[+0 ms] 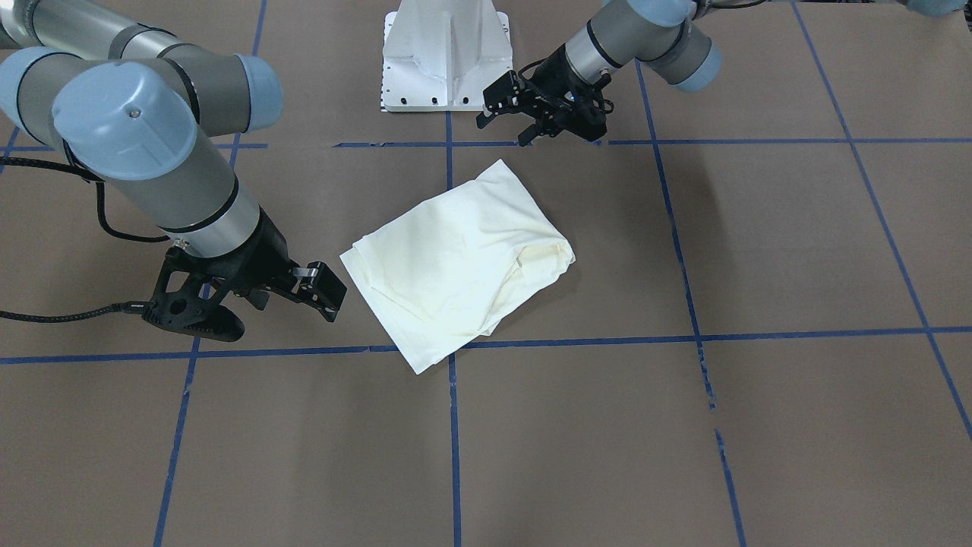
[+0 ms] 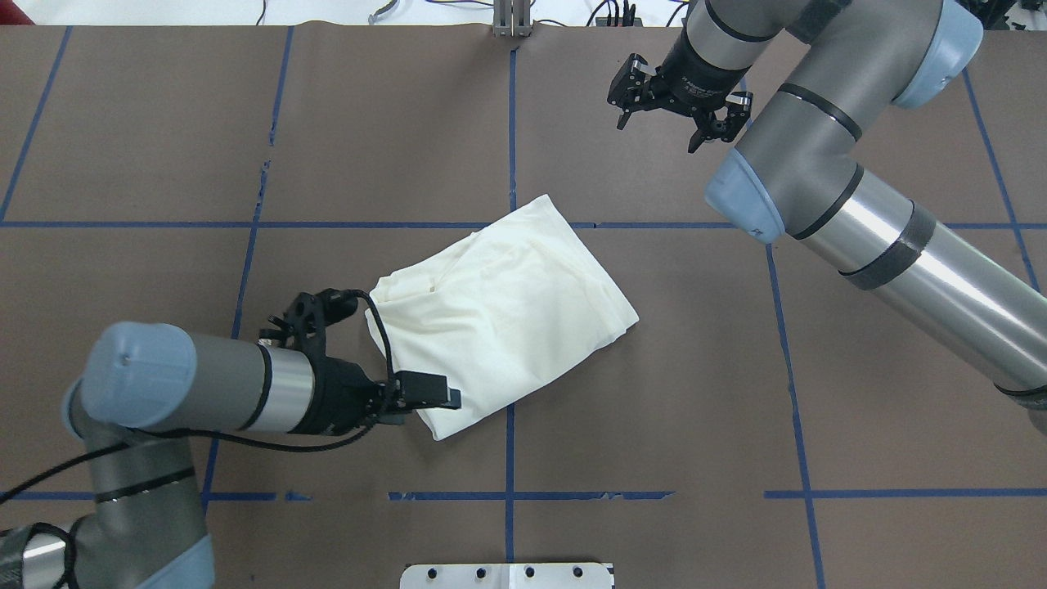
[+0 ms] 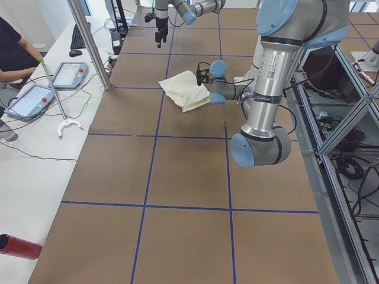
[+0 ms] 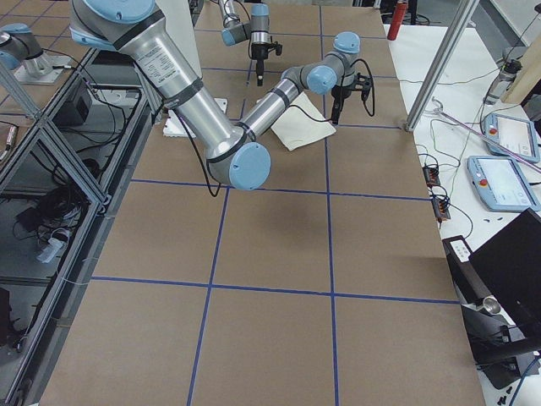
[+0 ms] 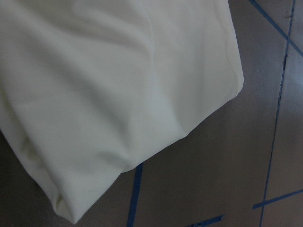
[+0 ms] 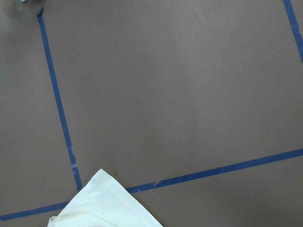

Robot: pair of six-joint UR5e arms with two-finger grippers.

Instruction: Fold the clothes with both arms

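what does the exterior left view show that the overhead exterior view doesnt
Only exterior left: a person seated at a white side table, two teach pendants, a grabber stick and a red cylinder.
Only overhead: the white base plate at the bottom edge, and a clear look at the left gripper and right gripper, both with jaws spread and holding nothing.
Both: the cream shirt lying folded over on the brown table with its blue tape lines, and both arms.
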